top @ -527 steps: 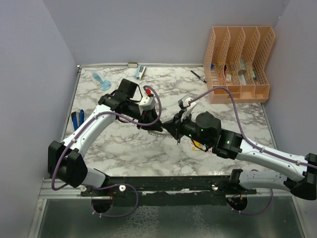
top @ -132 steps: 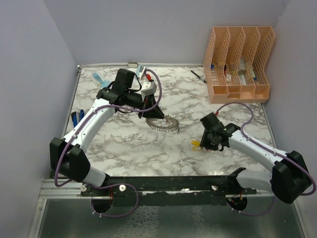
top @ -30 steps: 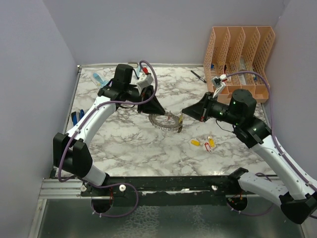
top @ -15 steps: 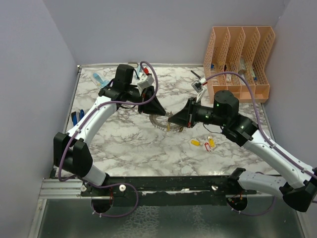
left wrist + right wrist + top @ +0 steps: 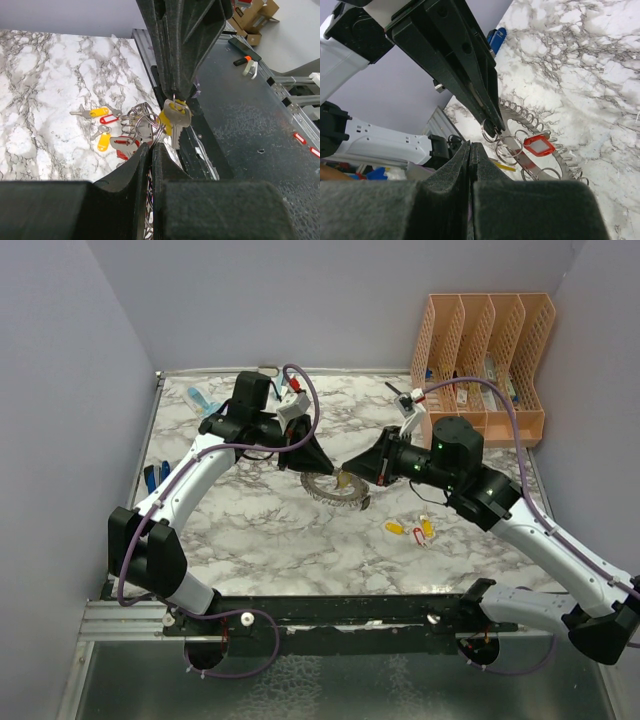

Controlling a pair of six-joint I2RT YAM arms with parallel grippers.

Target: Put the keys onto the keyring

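Observation:
The grey coiled keyring (image 5: 335, 488) hangs tilted above the marble table, its near-left rim pinched by my shut left gripper (image 5: 320, 464). My right gripper (image 5: 348, 471) is shut on a yellow-tagged key and holds it against the ring's rim. In the left wrist view my left gripper (image 5: 151, 145) grips small rings (image 5: 141, 121) beside a red-tagged key (image 5: 124, 142). The right fingers (image 5: 176, 55) hold the yellow-tagged key (image 5: 174, 113) just above. In the right wrist view my right gripper (image 5: 470, 144) faces the keyring (image 5: 532, 121), which carries a red tag (image 5: 536, 145). Loose keys (image 5: 412, 530) lie on the table.
An orange file organiser (image 5: 483, 370) stands at the back right with a black pen (image 5: 400, 393) beside it. A light blue item (image 5: 205, 403) and a small stapler-like thing (image 5: 283, 386) lie at the back left. Blue tools (image 5: 155, 478) lie at the left edge.
My right gripper has moved left with the yellow-tagged key, from beside the ring's right side to its upper rim next to the left fingers. The left arm has risen and shifted a little.

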